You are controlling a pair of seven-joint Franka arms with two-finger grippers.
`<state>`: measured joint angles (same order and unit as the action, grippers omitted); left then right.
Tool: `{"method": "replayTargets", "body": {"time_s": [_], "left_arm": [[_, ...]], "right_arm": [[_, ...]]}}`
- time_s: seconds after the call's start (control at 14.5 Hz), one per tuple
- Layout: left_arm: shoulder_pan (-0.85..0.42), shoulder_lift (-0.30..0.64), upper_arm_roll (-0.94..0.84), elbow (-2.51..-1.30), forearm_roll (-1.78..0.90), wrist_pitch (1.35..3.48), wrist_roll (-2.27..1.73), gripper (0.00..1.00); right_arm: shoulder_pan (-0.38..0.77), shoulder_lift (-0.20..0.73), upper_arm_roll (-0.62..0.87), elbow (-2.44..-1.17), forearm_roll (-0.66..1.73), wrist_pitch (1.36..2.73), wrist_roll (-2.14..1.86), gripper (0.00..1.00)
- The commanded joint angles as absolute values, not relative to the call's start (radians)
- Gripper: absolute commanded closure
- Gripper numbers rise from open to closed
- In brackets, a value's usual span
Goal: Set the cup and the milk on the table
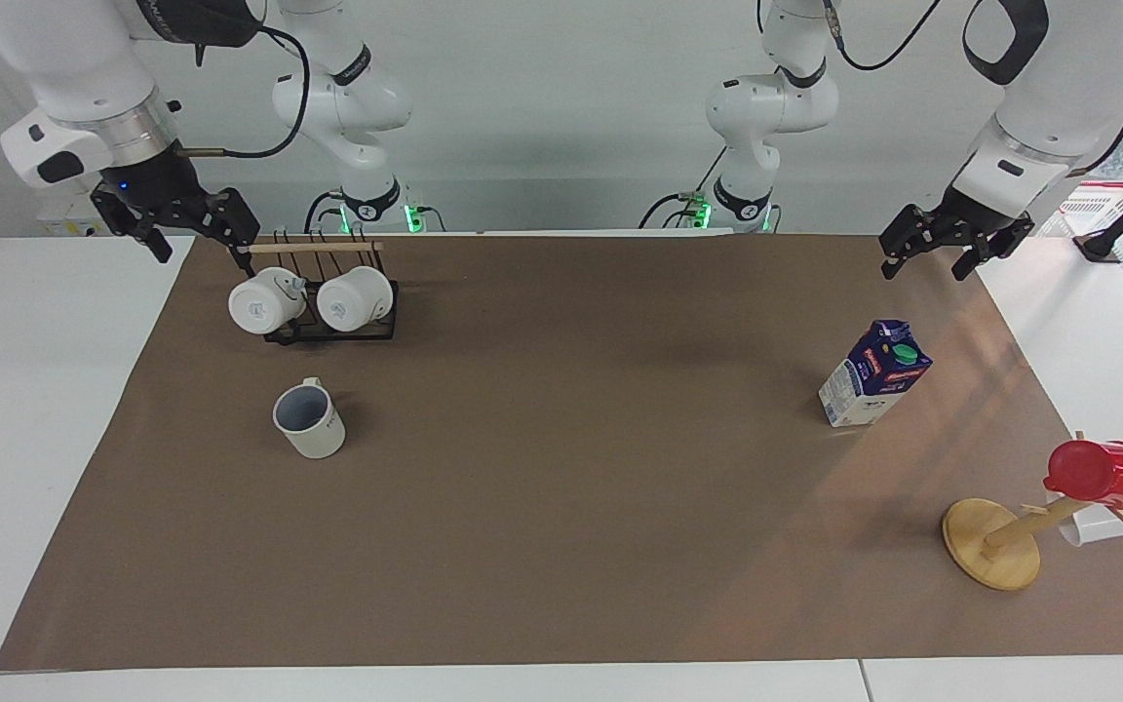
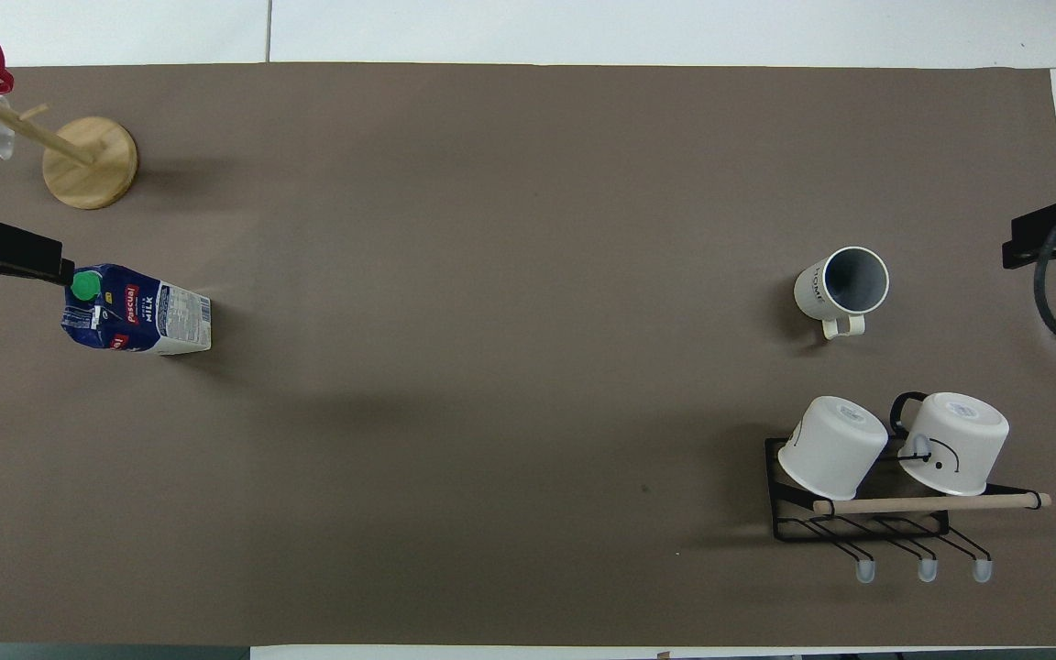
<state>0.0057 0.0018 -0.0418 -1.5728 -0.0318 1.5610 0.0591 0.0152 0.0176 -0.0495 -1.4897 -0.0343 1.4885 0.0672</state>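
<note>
The cup [image 1: 310, 422] stands upright on the brown paper sheet [image 1: 561, 507] of the table, toward the right arm's end; it also shows in the overhead view [image 2: 841, 284]. The milk [image 1: 873, 373] stands on the sheet toward the left arm's end, and shows in the overhead view [image 2: 136, 321] too. My left gripper [image 1: 924, 265] is open and empty, raised over the sheet's edge at its own end, apart from the milk. My right gripper [image 1: 203, 249] is open and empty, raised over the sheet's edge beside the mug rack.
A black wire rack [image 1: 328, 327] with two white mugs sits nearer to the robots than the cup. A wooden mug tree [image 1: 992, 541] holding a red cup [image 1: 1103, 473] stands farther from the robots than the milk.
</note>
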Motion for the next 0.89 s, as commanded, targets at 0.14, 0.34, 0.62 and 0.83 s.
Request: {"method": "replayTargets", "body": {"time_s": [0.14,0.34,0.62,0.83], "left_arm": [[0.003,-0.02,-0.037,-1.597,-0.023,1.569,0.064,0.0],[0.006,-0.02,-0.037,-1.597,-0.023,1.569,0.064,0.0],[0.003,-0.02,-0.037,-1.597,-0.023,1.569,0.066,0.0],[0.003,-0.02,-0.037,-1.598,-0.023,1.572,0.064,0.0]], "right_arm": [[0.008,0.003,-0.046,-1.506,-0.043,1.485,0.031,0.0],[-0.003,0.005,-0.048,-1.509,-0.043,1.491,-0.053,0.0],[-0.003,-0.003,-0.048,-1.604,-0.041,1.577,-0.213,0.0],[-0.018,0.021,-0.049,-1.71,0.006,1.759,-0.334,0.0]]}}
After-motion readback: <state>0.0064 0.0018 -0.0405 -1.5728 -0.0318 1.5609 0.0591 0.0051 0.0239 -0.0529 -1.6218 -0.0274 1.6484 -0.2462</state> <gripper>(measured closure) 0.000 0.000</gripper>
